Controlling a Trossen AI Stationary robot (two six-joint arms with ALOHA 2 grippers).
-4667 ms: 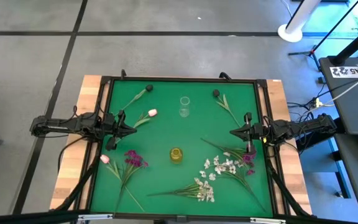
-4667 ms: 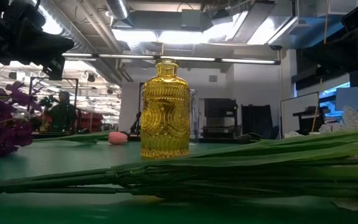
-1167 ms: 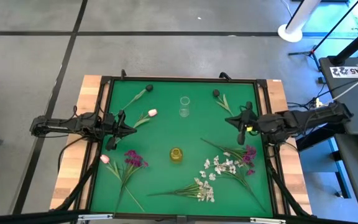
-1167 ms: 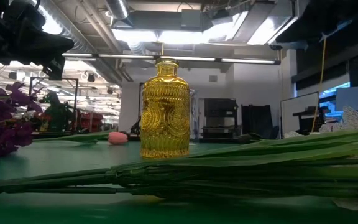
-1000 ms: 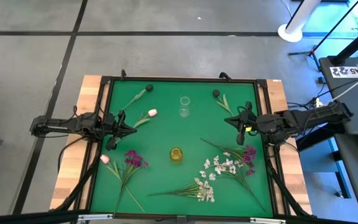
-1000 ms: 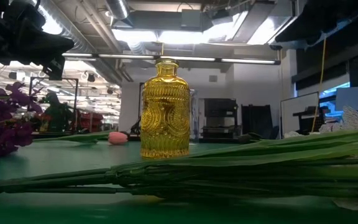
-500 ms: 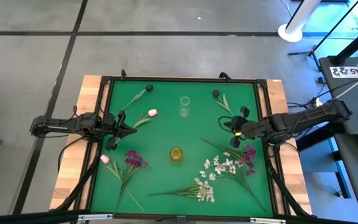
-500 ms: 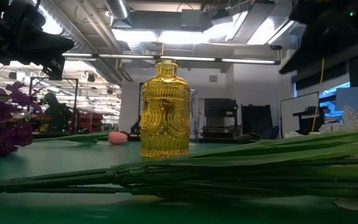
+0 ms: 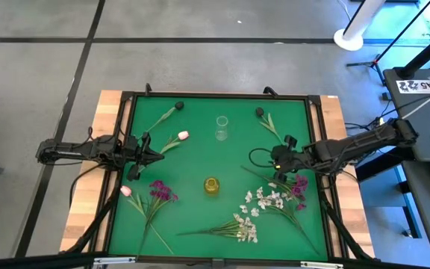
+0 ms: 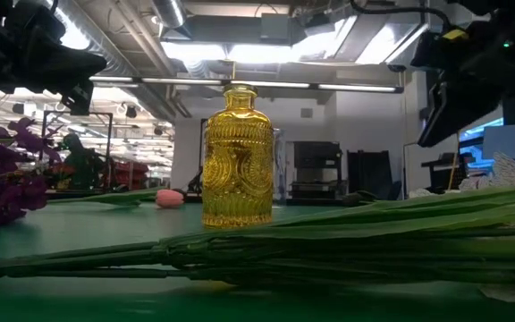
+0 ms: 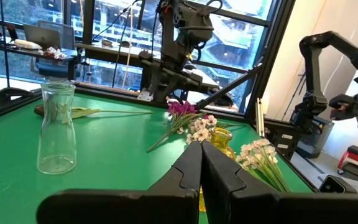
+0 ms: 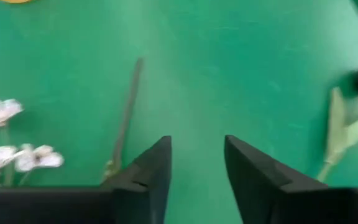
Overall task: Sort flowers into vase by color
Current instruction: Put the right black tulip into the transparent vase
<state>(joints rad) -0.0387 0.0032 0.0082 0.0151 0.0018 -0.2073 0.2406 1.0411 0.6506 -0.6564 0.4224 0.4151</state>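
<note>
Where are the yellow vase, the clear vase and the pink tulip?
Yellow vase (image 10: 237, 161), low view, middle of its ribbed body.
Clear vase (image 11: 56, 127), left wrist view, its glass body.
Pink tulip (image 9: 183, 135), high view, the bud.

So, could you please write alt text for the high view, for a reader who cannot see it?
Overhead view of a green table strewn with artificial flowers, with a yellow vase at its centre and a clear glass vase behind it. The right gripper reaches inward with open jaws above stems beside the magenta flowers. The left gripper waits, shut, near a pink tulip.
</note>
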